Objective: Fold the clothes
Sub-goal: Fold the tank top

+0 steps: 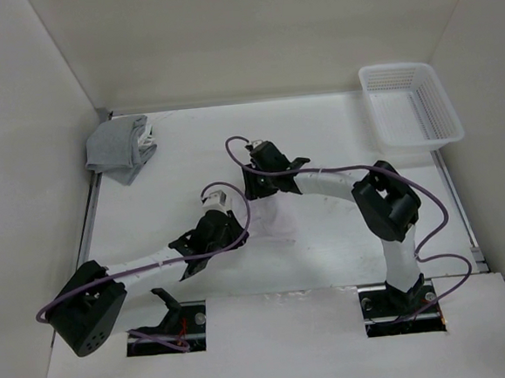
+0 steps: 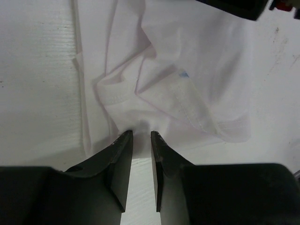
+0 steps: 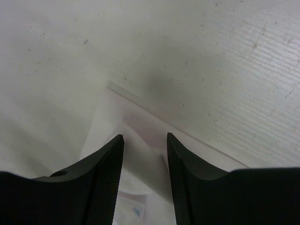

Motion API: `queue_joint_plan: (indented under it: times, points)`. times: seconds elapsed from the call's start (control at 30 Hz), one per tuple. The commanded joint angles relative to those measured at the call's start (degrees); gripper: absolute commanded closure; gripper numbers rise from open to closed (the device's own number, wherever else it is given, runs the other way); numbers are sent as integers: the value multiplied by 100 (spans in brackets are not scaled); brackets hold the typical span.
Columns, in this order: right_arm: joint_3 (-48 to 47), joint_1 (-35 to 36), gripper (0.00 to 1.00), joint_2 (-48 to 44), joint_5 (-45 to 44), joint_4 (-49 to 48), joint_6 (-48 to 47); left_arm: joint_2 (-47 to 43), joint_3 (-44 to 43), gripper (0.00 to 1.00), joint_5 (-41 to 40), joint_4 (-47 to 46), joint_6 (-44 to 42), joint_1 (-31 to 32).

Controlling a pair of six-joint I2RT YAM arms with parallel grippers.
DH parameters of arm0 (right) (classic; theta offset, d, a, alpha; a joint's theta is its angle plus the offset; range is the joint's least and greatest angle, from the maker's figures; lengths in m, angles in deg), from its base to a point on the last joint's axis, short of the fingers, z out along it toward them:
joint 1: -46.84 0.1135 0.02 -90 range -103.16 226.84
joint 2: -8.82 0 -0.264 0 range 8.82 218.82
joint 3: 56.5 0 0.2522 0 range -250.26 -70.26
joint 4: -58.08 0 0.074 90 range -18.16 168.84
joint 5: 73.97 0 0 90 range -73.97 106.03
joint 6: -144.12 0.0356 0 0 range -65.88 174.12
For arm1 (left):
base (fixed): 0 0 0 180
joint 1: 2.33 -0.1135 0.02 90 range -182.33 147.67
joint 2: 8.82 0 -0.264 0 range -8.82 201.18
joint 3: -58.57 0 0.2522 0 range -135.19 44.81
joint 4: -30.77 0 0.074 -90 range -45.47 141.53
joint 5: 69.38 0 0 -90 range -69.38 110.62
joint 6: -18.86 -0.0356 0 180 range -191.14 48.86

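Observation:
The clothes are one thin white garment point(image 2: 178, 89), lying crumpled with stitched hems and a small blue mark showing. From above the clothes point(image 1: 275, 220) hardly stand out against the white table, between the two arms. My left gripper point(image 2: 141, 133) is low at the garment's near hem, its jaws a narrow gap apart with bare table showing between them. My right gripper point(image 3: 145, 137) is open over a flat folded corner of the clothes point(image 3: 133, 115), with fabric between the jaws but not pinched. In the top view the left gripper point(image 1: 235, 234) and right gripper point(image 1: 254, 189) are close together.
A grey cloth bundle point(image 1: 122, 147) lies at the back left by the wall. A white plastic basket point(image 1: 410, 102) stands at the back right corner. White walls close in the table on three sides. Purple cables loop round both arms.

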Motion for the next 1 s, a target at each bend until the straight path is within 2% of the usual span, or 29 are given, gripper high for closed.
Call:
queue_joint_plan:
  times: [0.0,0.17,0.4,0.73,0.9,0.97]
  points:
    - [161,70,52,-498,112,-267,-47,-112,122,79,293,-334,-18,-153]
    - [249,96,52,-630,244,-460,-3,-42,149,77,522,-448,-27,-242]
    - [249,131,59,-473,402,-408,-12,-95,202,78,732,-624,-53,-224]
    - [56,114,70,-270,446,-329,-3,28,140,87,847,-598,-158,-92]
    - [20,96,58,-208,666,-214,-135,11,158,88,847,-493,-185,-48]
    - [108,114,59,-270,675,-232,-144,-33,193,88,821,-466,-159,-48]
